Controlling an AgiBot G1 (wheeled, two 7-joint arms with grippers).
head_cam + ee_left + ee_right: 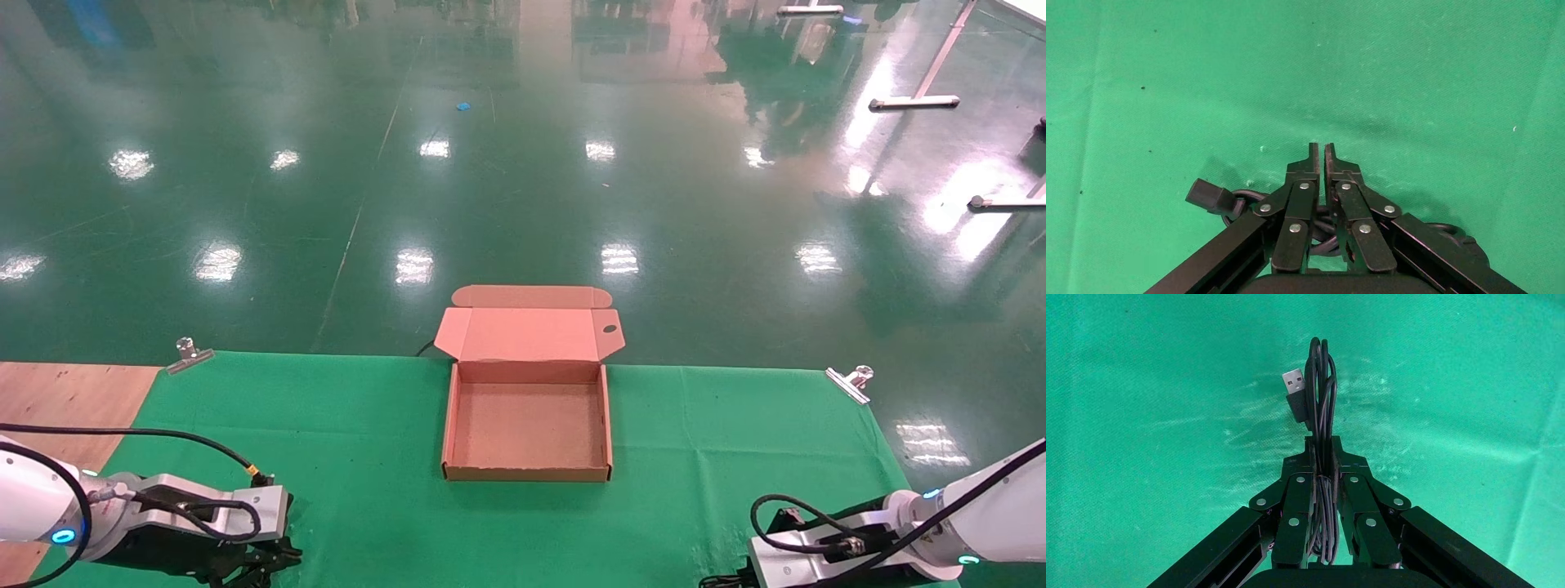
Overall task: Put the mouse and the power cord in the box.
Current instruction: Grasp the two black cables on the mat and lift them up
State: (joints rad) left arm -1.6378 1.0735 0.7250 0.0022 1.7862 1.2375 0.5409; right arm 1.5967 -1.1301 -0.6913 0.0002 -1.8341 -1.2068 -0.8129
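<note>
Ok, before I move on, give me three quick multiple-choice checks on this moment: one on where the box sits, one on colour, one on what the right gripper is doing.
1. Where is the box?
A. At the middle of the table, between the two arms
B. On the floor
C. Under the left gripper

2. What colour is the cloth on the table?
A. Red
B. Green
C. White

3. What is the state of the right gripper?
A. Open above the box
B. Shut on nothing
C. Shut on the mouse's thin cable

Answers:
1 A: the head view shows it centred, lid open, nothing inside.
2 B: all views show green fabric.
3 C: the right wrist view shows the looped cable pinched between the fingers.
</note>
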